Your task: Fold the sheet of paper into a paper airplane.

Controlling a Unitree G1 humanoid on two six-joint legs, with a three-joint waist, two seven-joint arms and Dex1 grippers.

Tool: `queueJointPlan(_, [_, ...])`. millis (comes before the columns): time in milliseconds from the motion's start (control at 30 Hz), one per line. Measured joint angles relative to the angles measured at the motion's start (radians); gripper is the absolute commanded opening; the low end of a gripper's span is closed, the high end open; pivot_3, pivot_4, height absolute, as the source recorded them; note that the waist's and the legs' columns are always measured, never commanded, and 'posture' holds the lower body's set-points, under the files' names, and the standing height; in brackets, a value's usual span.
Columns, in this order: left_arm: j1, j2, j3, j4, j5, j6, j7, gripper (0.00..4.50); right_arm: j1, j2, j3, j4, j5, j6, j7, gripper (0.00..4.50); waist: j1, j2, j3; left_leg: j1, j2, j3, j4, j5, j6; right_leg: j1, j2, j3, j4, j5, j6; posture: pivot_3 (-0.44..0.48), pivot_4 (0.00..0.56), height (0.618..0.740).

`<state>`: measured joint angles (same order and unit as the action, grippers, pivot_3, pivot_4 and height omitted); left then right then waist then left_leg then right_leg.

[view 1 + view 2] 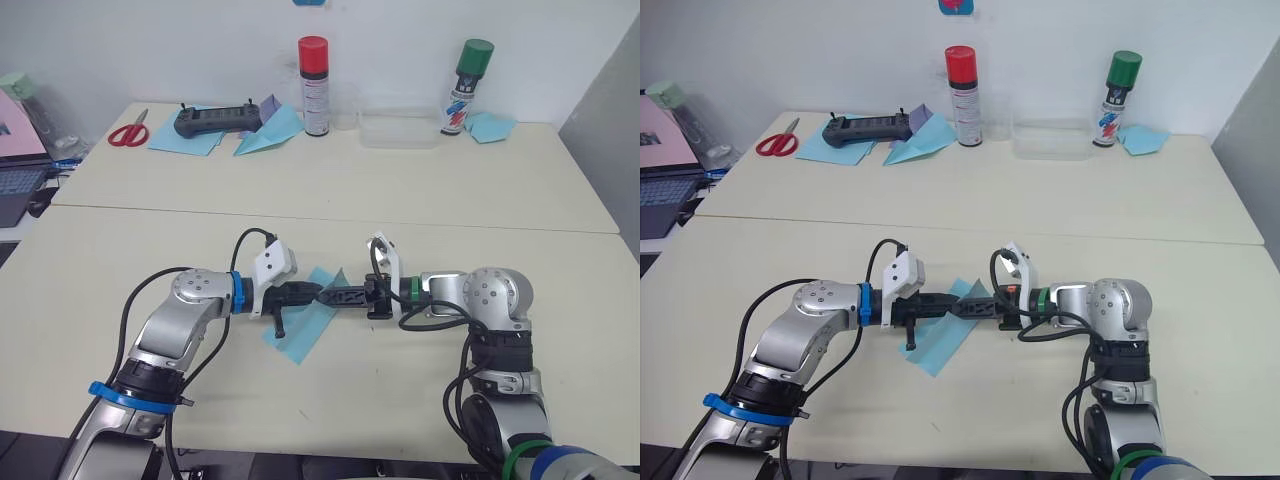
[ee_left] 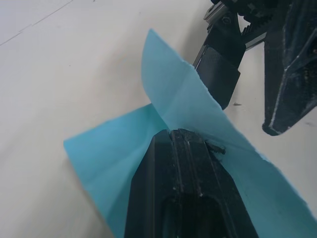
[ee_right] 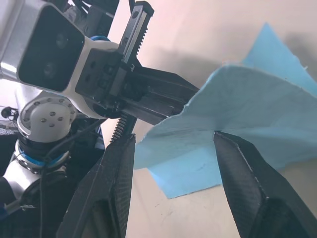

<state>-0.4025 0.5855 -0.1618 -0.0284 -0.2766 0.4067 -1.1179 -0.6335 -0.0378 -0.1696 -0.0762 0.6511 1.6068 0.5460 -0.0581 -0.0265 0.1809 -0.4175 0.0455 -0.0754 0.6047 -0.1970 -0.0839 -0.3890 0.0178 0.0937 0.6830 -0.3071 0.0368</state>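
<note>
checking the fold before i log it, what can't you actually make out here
- Sheet of paper: in the eye views, the left gripper and right gripper meet over it, hiding its middle creases.
- Left wrist view: the left gripper's shut fingers cover the pinched edge.
- Right wrist view: the sheet's far corner is cut off by the picture's edge.
- Label text on the red-capped spray can: too small.

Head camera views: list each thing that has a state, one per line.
Light-blue sheet of paper: partly folded, one flap raised.
Left gripper: shut on the sheet.
Right gripper: open, astride the raised flap.
Red-capped spray can: upright, capped.
Green-capped spray can: upright, capped.
Red-handled scissors: closed.
</note>
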Motion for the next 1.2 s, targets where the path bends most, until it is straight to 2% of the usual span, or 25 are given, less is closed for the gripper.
queueJointPlan(433, [0.000, -0.002, 0.010, -0.018, -0.025, 0.085, 0.008, 0.00, 0.001, -0.007, 0.003, 0.000, 0.020, 0.000, -0.028, 2.56, -0.001, 0.000, 0.000, 0.000, 0.000, 0.000, 0.000, 0.000, 0.000, 0.000, 0.000, 0.000, 0.000, 0.000, 0.000, 0.000, 0.150, 0.740])
queueJointPlan(667, [0.001, 0.010, 0.020, -0.090, -0.079, 0.146, -0.017, 0.00, 0.004, -0.026, 0.002, 0.001, 0.038, -0.001, -0.046, 2.56, -0.001, 0.000, 0.000, 0.000, 0.000, 0.000, 0.000, 0.000, 0.000, 0.000, 0.000, 0.000, 0.000, 0.000, 0.000, 0.000, 0.150, 0.740])
queueJointPlan(933, [0.025, 0.081, 0.030, -0.145, -0.123, 0.197, -0.031, 0.00, 0.006, -0.027, 0.004, 0.002, 0.051, -0.001, -0.051, 2.56, -0.003, 0.000, 0.000, 0.000, 0.000, 0.000, 0.000, 0.000, 0.000, 0.000, 0.000, 0.000, 0.001, 0.000, 0.000, 0.000, 0.150, 0.740])
queueJointPlan(1167, [0.043, 0.082, 0.029, -0.160, -0.137, 0.198, -0.028, 0.00, 0.006, -0.028, 0.003, 0.013, 0.047, -0.010, -0.068, 2.56, -0.003, 0.000, 0.000, 0.000, 0.000, 0.000, 0.001, 0.000, 0.000, 0.000, 0.000, 0.000, 0.001, 0.000, 0.000, 0.000, 0.150, 0.740])
queueJointPlan(1200, [0.043, 0.082, 0.029, -0.160, -0.137, 0.198, -0.028, 0.00, 0.006, -0.028, 0.006, 0.013, 0.046, -0.015, -0.070, 2.40, -0.003, 0.000, 0.000, 0.000, 0.000, 0.000, 0.001, 0.000, 0.000, 0.000, 0.000, 0.000, 0.001, 0.000, 0.000, 0.000, 0.150, 0.740])
